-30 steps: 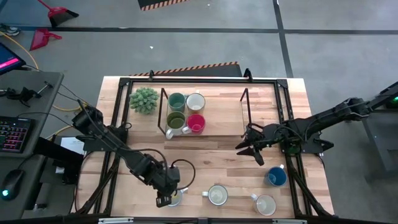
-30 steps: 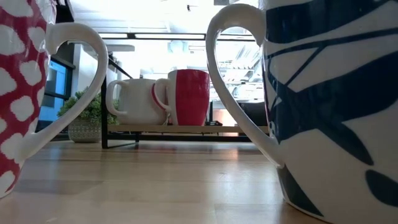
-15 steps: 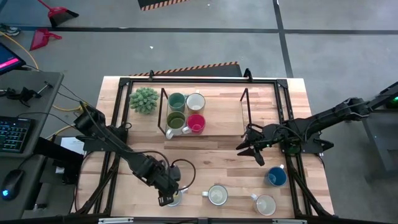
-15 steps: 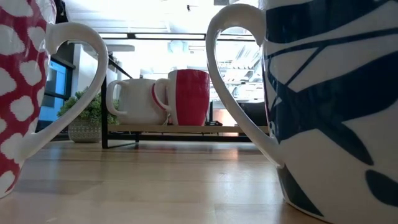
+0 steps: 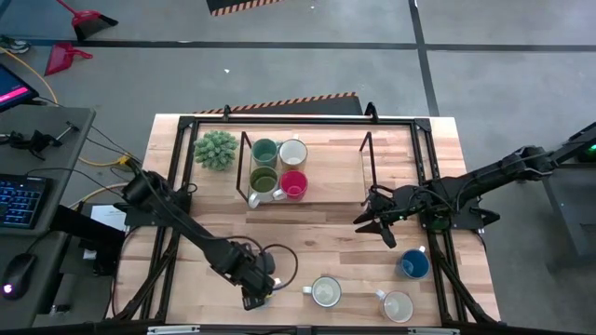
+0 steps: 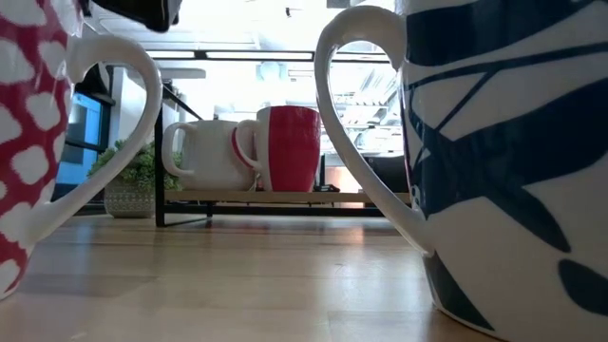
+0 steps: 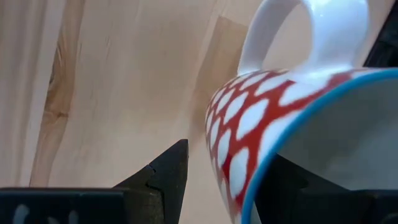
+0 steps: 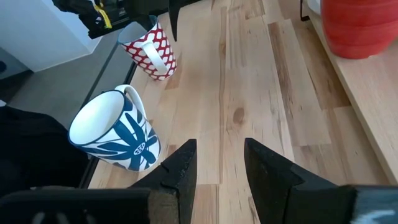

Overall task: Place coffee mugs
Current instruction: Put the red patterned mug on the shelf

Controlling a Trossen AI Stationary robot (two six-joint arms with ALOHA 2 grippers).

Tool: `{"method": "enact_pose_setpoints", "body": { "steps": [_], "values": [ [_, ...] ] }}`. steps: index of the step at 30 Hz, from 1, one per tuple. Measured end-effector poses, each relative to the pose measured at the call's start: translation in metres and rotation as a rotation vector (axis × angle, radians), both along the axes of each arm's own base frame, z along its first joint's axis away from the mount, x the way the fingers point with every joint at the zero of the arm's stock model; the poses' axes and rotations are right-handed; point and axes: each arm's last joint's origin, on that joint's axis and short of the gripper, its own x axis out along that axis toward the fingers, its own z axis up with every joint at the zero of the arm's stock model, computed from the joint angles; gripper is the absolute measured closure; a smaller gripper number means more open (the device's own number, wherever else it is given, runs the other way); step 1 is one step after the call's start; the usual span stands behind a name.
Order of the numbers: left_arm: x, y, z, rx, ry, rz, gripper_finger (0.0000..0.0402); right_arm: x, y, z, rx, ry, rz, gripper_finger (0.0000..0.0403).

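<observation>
From my remote station I record the wooden table (image 5: 317,237) with a rack (image 5: 307,172) at its far side holding four mugs (teal-green (image 5: 264,150), white (image 5: 293,152), olive-green (image 5: 264,180), red (image 5: 293,184)). The right gripper (image 5: 371,224) hangs empty over mid-table, fingers apart, near the blue mug (image 5: 413,264). The left gripper (image 5: 258,293) at the near edge has its open fingers astride the rim of the red-and-white patterned mug (image 7: 280,118), tilted, beside two cream mugs (image 5: 326,292).

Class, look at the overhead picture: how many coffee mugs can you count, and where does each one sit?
8. Four on the rack: teal mug, white mug, olive mug, red mug. Along the near edge: red-patterned mug under the left gripper, cream mug, another, blue mug.
</observation>
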Motion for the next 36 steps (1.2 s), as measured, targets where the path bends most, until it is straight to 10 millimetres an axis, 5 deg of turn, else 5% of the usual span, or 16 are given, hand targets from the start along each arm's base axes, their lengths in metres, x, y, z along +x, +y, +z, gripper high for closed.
{"method": "enact_pose_setpoints", "body": {
  "steps": [7, 13, 22, 36],
  "values": [
    [0.006, 0.008, -0.001, -0.001, 0.006, 0.060, 0.0282, 0.000, 0.000, -0.001, -0.006, 0.006, 0.002, 0.0289],
    [0.014, 0.015, -0.001, -0.009, -0.019, 0.038, 0.0383, 0.000, 0.000, -0.001, -0.024, 0.000, 0.011, 0.0289],
    [0.035, 0.039, 0.005, -0.035, -0.069, 0.033, 0.0393, -0.001, -0.001, -0.003, -0.056, 0.013, 0.003, 0.0289],
    [0.069, 0.086, 0.109, 0.030, -0.224, 0.011, 0.0394, 0.003, 0.003, 0.013, 0.024, -0.138, 0.099, 0.0289]
  ]
}}
